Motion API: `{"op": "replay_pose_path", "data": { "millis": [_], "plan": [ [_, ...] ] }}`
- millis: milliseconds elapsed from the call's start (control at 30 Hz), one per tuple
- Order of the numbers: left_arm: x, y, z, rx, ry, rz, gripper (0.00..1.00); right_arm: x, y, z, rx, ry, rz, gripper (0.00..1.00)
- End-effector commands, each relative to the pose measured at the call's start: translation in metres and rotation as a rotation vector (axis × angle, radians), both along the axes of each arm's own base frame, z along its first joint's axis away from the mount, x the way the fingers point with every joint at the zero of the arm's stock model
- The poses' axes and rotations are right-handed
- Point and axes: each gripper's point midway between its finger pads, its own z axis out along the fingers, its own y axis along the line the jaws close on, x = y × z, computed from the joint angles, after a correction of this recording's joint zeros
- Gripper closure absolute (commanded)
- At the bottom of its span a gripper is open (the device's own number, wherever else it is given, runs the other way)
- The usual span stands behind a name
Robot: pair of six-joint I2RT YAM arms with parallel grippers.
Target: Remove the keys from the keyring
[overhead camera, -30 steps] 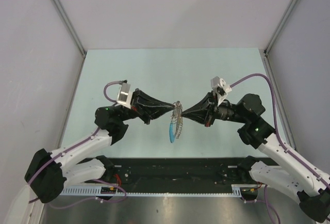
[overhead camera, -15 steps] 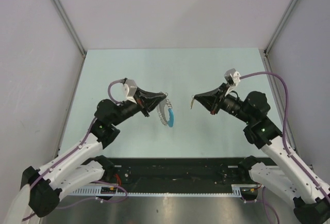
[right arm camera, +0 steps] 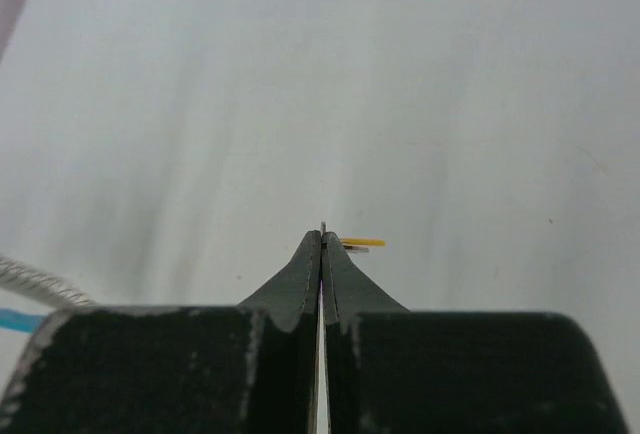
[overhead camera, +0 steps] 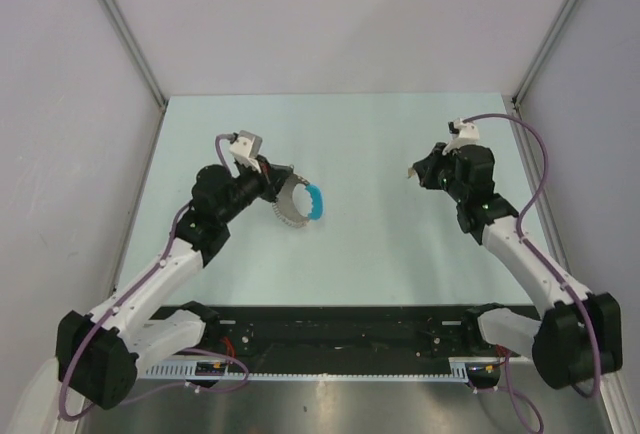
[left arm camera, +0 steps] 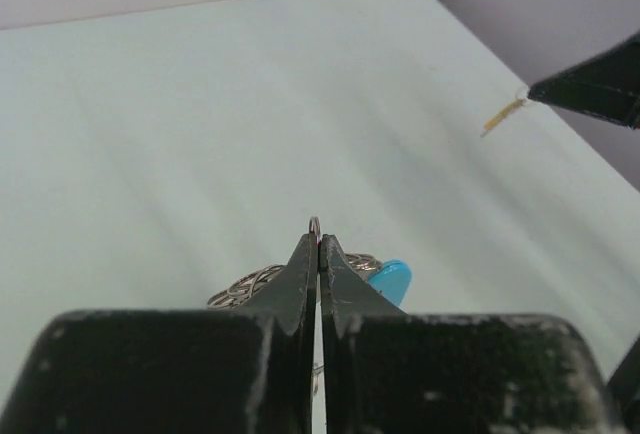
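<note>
My left gripper [overhead camera: 284,185] is shut on the keyring [left arm camera: 315,224], a thin silvery loop pinched at its tips [left arm camera: 319,242]. The keys [overhead camera: 292,214] fan out below it as a silvery bunch, with the bright blue piece [overhead camera: 316,197] on the right side; the bunch [left arm camera: 245,286] and the blue piece [left arm camera: 392,279] also show in the left wrist view. My right gripper [overhead camera: 413,172] is far to the right, shut on one small thin yellowish key [right arm camera: 362,243], which sticks out beside the tips [right arm camera: 322,236]. That key also shows in the left wrist view [left arm camera: 500,116].
The pale green table [overhead camera: 370,134] lies between grey side walls. A black rail [overhead camera: 340,329] with the arm bases runs along the near edge. Purple cables [overhead camera: 530,154] loop off both wrists. A wide stretch of table separates the two grippers.
The grippers, nearly tip to tip at the bunch a second ago, have pulled apart. The left swung back-left with the ring and bunch; the right moved back-right with one small key.
</note>
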Motion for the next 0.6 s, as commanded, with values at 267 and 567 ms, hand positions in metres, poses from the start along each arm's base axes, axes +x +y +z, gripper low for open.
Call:
{"op": "replay_pose_path", "data": {
  "millis": [267, 567],
  "plan": [
    [0.081, 0.05, 0.017, -0.011, 0.033, 0.246, 1.0, 0.075, -0.056, -0.084, 0.073, 0.132, -0.223, 1.0],
    [0.099, 0.067, -0.024, 0.033, 0.119, 0.326, 1.0, 0.088, -0.061, -0.103, 0.049, 0.161, -0.195, 0.73]
  ]
}}
